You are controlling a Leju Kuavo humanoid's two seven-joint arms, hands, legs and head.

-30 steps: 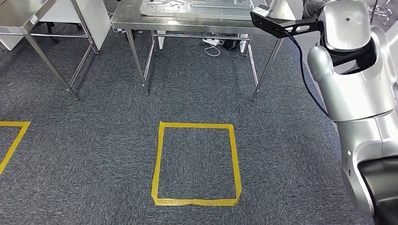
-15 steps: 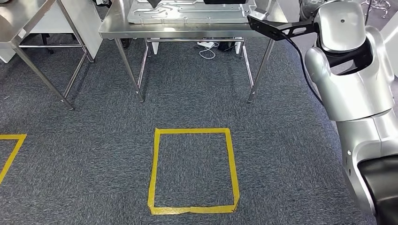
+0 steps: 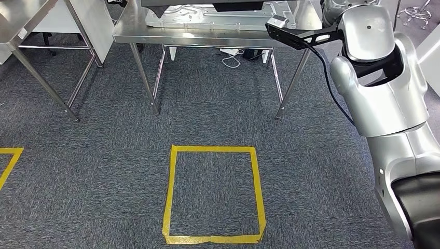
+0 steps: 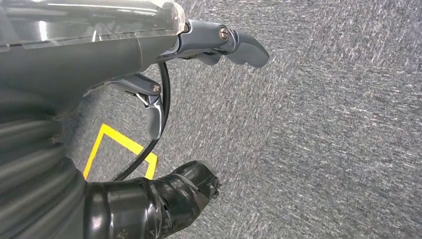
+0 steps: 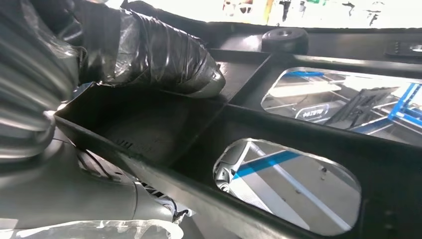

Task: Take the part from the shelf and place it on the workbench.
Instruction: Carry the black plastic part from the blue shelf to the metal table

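From the head view I see the steel workbench [image 3: 207,35] straight ahead past the yellow tape square [image 3: 214,194], a pale metal panel [image 3: 218,16] on it, and a dark edge of the part [image 3: 228,5] cut off at the frame's top, so I can't read its length. My right arm [image 3: 381,88] reaches toward it. On the left wrist view my left hand [image 4: 164,199] hangs over carpet, fingers apart, gripping nothing. On the right wrist view my right hand [image 5: 149,55] clasps the black moulded part [image 5: 278,154] at a recessed pocket; its long axis seems to run away from the fingers. How far it overhangs the bench, I can't tell
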